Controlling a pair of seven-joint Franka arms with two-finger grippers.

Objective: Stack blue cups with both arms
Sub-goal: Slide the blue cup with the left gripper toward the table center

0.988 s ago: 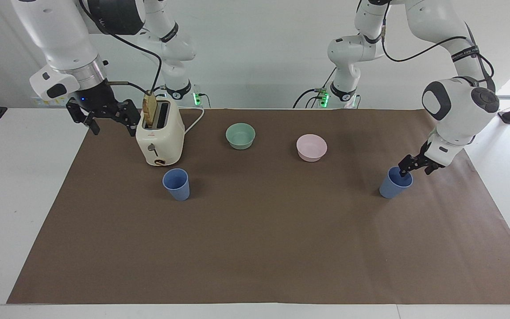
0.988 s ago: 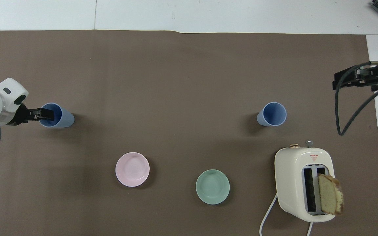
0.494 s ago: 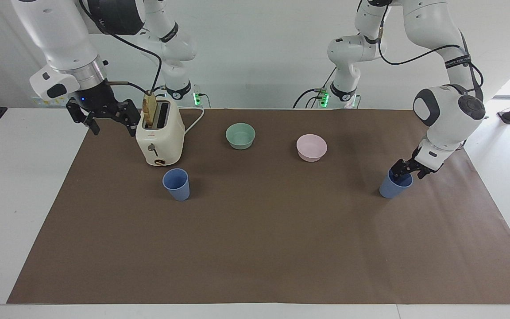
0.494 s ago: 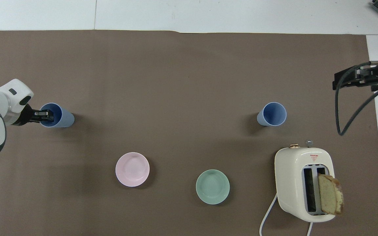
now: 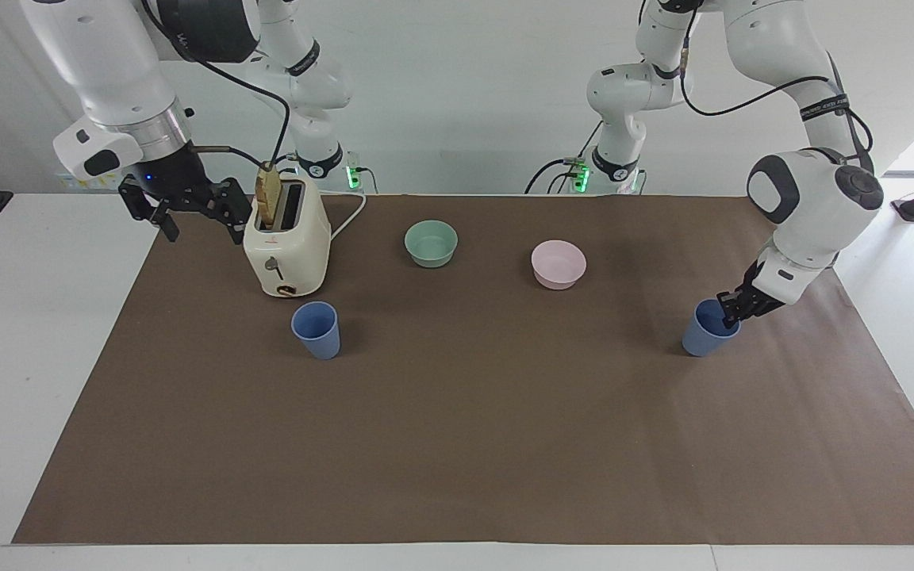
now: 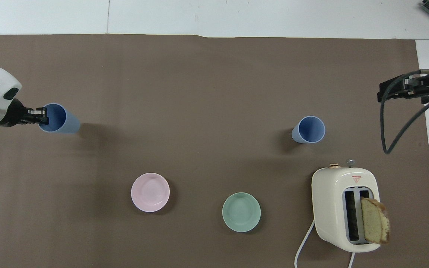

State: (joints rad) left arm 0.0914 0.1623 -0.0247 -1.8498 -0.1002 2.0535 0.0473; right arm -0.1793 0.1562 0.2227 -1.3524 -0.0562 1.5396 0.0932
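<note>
Blue cups (image 5: pixel 315 331), mint bowl (image 5: pixel 431 243), pink bowl (image 5: pixel 558 264)

One blue cup (image 5: pixel 316 331) upright beside toaster; other blue cup (image 5: pixel 705 334) upright, claw-pinched

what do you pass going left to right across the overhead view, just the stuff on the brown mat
Blue cup in the left gripper → pink bowl → mint-green bowl → free-standing blue cup → toaster with its bread slice.
</note>
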